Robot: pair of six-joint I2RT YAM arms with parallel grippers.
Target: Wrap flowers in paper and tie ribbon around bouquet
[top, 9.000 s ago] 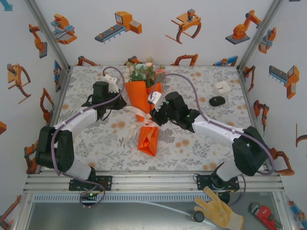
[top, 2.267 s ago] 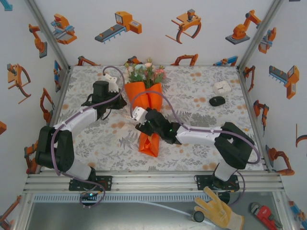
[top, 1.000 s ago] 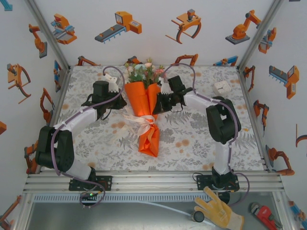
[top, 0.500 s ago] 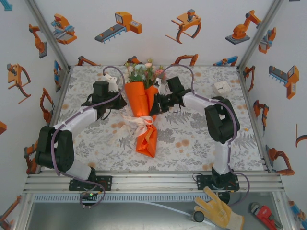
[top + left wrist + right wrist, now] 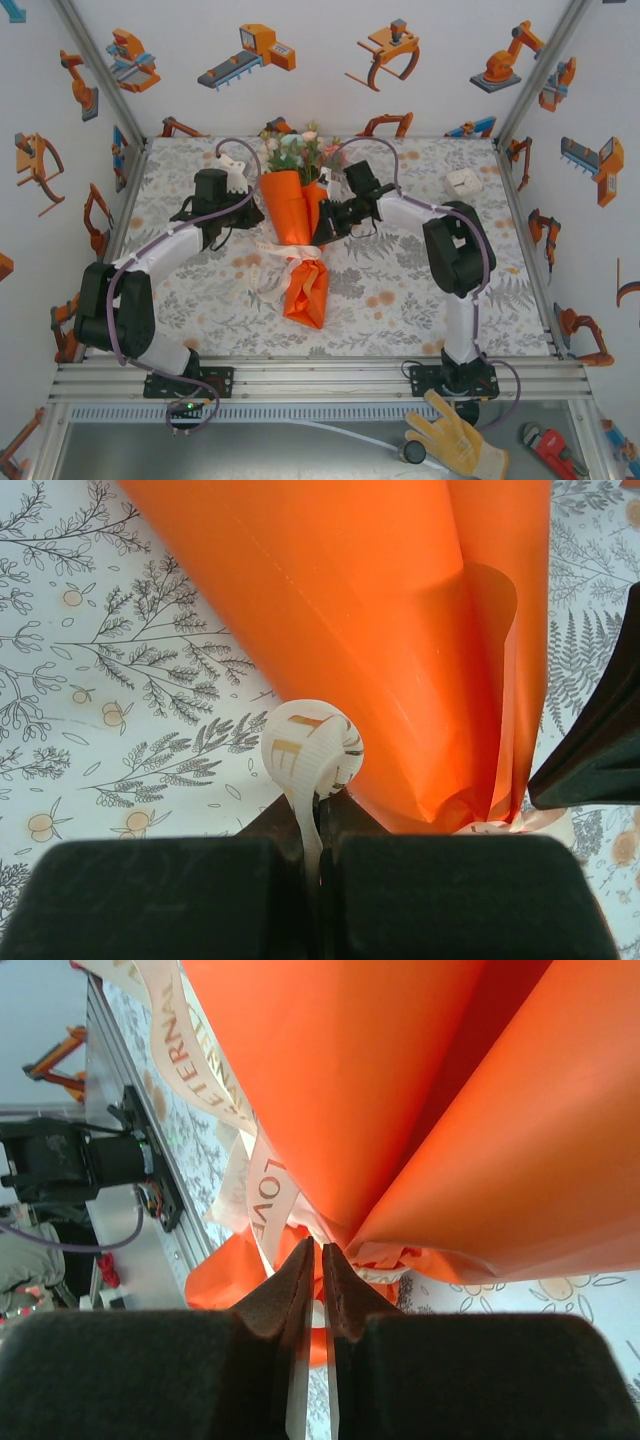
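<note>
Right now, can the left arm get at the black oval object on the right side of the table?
Probably not. The left gripper is shut on the ribbon beside the bouquet, and the bouquet and the right arm lie between it and the black oval object, far across the table.

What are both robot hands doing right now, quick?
Left gripper: closed, pinching the ribbon.
Right gripper: almost closed beside the bouquet, holding nothing.
</note>
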